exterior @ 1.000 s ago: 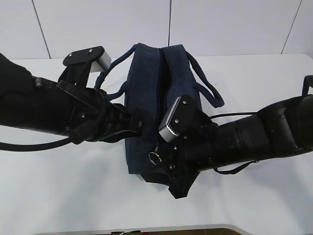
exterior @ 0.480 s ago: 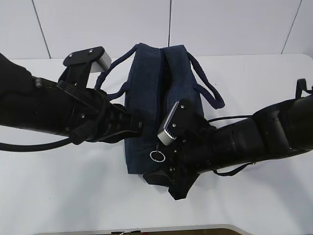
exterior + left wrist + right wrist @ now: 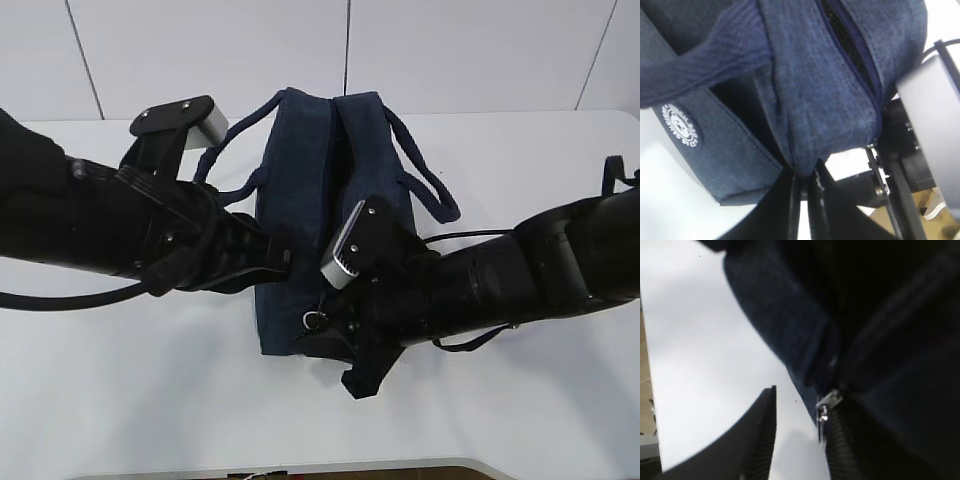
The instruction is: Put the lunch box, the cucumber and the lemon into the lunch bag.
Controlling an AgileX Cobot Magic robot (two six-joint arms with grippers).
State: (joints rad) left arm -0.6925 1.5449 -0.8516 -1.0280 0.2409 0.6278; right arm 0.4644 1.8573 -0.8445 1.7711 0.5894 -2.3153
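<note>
Since the earlier frame, right pincer (image 3: 797, 440) has shifted onto the zipper pull (image 3: 315, 320), apparently closing on it. Left pincer (image 3: 805, 192) pinches lunch bag (image 3: 300, 190) fabric on the desk (image 3: 120, 400). Zipping remains.

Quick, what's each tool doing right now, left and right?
Left tool: shut, pinching a fold of the lunch bag.
Right tool: partly open at the zipper pull; whether it grips the pull cannot be told.

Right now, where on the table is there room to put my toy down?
The table is bare on the far right beyond the lunch bag handles, and along the near edge in front of both arms. The middle is crowded: the left tool and right tool press close to the bag.
</note>
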